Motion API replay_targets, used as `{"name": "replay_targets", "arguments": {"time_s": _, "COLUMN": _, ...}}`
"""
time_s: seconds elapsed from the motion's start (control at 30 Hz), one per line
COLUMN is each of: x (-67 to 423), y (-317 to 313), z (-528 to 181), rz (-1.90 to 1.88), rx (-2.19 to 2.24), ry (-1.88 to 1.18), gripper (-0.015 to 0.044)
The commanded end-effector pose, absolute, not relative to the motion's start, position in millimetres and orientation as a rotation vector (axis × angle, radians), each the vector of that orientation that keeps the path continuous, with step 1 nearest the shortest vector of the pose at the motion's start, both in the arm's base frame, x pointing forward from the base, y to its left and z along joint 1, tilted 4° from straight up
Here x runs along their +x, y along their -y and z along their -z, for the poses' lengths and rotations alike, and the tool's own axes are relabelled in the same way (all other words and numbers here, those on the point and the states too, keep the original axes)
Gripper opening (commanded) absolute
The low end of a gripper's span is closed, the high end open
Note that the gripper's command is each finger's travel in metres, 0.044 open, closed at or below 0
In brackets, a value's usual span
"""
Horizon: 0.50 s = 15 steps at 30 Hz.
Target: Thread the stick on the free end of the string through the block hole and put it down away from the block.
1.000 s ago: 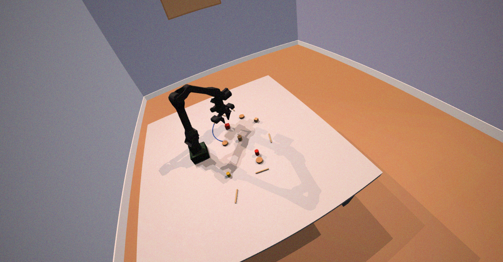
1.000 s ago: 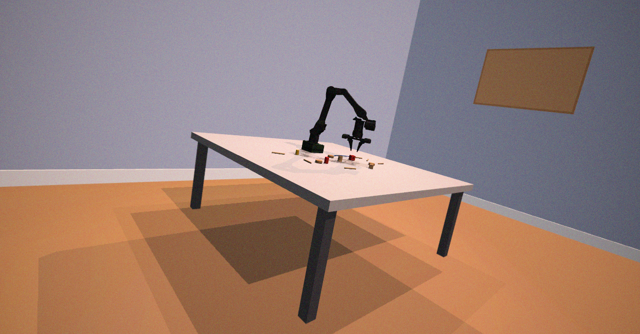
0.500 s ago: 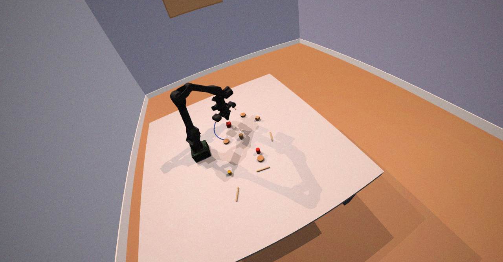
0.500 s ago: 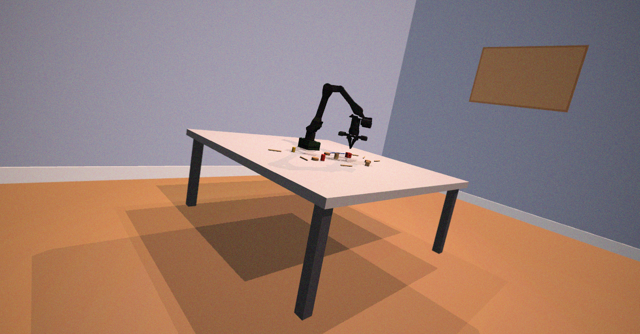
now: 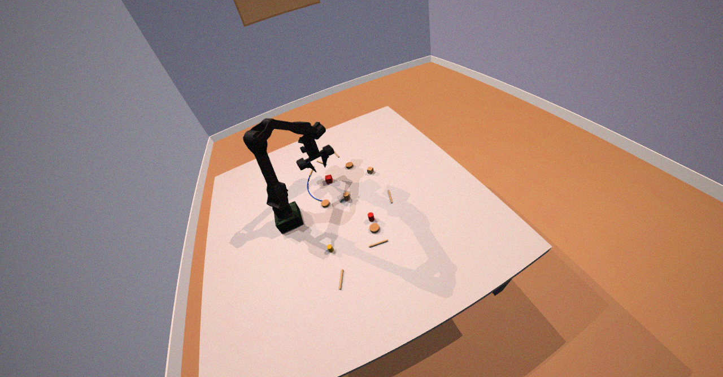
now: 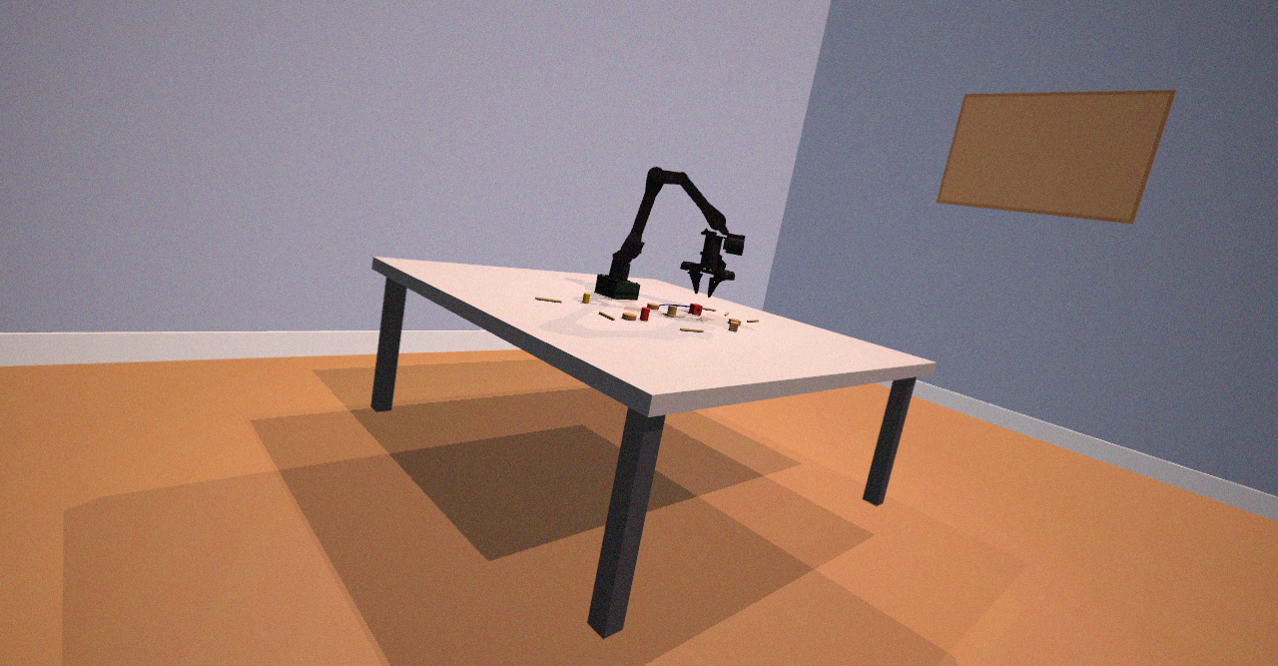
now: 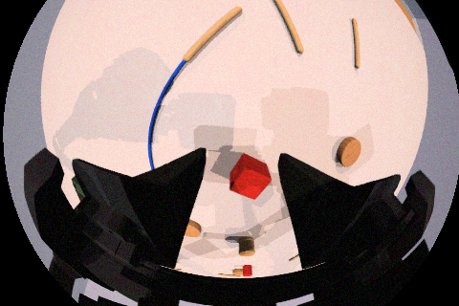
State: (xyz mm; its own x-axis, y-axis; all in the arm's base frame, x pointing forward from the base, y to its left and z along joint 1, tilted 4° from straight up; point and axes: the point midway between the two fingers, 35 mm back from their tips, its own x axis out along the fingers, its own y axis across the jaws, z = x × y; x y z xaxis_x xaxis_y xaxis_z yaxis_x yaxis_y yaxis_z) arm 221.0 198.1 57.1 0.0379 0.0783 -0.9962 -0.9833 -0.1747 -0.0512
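Note:
The thin stick (image 7: 213, 33) (image 5: 309, 172) on the end of the blue string (image 7: 160, 109) (image 5: 310, 190) lies flat on the table. The string runs to a round wooden button (image 5: 325, 203) (image 7: 193, 229). The wooden block with the hole (image 5: 346, 194) (image 7: 247, 248) stands just right of that button. My gripper (image 5: 319, 165) (image 6: 705, 291) (image 7: 243, 157) is open and empty. It hangs above the table, over a red cube (image 7: 251, 176) (image 5: 328, 178), with the stick off to one side of it.
Loose sticks (image 7: 287, 22) (image 7: 355, 42) (image 5: 390, 195) (image 5: 378, 243) (image 5: 340, 279) lie about. Other round buttons (image 5: 349, 164) (image 5: 374, 227) (image 7: 348, 151), a red cylinder (image 5: 370, 216), a yellow cylinder (image 5: 329, 247) and a small block (image 5: 370, 170) stand on the table. The arm's base (image 5: 288, 217) is at the left.

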Motion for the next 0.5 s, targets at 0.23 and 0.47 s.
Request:
{"name": "replay_targets", "arguments": {"time_s": 0.23, "x": 156, "y": -261, "z": -61, "rz": -0.865, "rx": -0.781, "ry": -1.336, "gripper": 0.044}}
{"name": "replay_targets", "arguments": {"time_s": 0.47, "x": 156, "y": -261, "z": -61, "rz": -0.865, "rx": -0.781, "ry": -1.336, "gripper": 0.044}}
